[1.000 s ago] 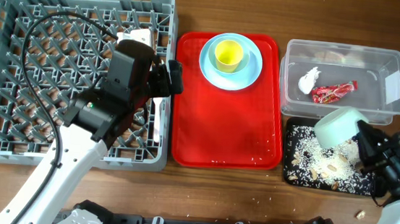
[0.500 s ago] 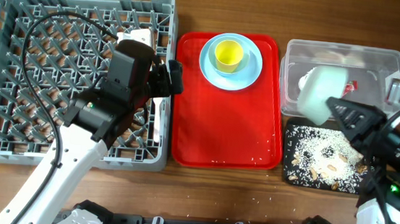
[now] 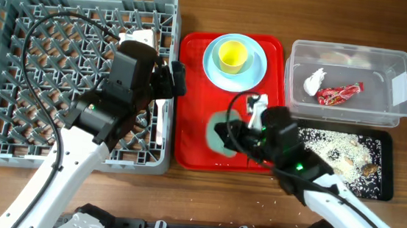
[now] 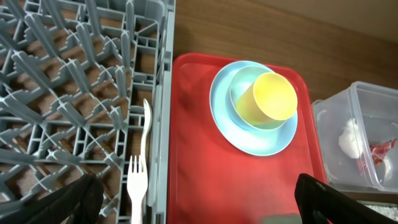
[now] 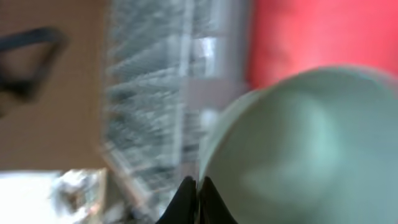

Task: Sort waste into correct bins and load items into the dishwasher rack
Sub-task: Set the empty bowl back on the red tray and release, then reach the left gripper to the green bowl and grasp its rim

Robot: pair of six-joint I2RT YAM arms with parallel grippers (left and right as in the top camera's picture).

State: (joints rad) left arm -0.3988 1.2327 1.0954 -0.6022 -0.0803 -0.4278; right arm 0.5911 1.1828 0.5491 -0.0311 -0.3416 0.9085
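While the right arm reaches over the red serving tray (image 3: 186, 138), right gripper (image 3: 235, 130): clenched on the rim of the held mint bowl (image 3: 216, 133); fingertips pinched together at that rim in the blurred wrist view; bowl over the tray's near half; touching it or lifted, cannot tell
left gripper (image 4: 199, 190): released, fingers (image 4: 71, 202) spread wide; holds nothing; hovers at the rack's right edge
dishwasher rack (image 3: 15, 75): just left of the red tray; white fork (image 4: 135, 183) lying along its right wall
light blue plate (image 4: 255, 140): far end of the red tray; second mint bowl (image 4: 239, 87) on it; yellow cup (image 4: 273, 96) inside that bowl
clear tub (image 3: 294, 92): right of the red tray; white tissue (image 3: 313, 81) and red wrapper (image 3: 340, 93) inside
black tray (image 3: 383, 185): just in front of the tub; food scraps (image 3: 333, 147) of whitish grains and brown bits in it
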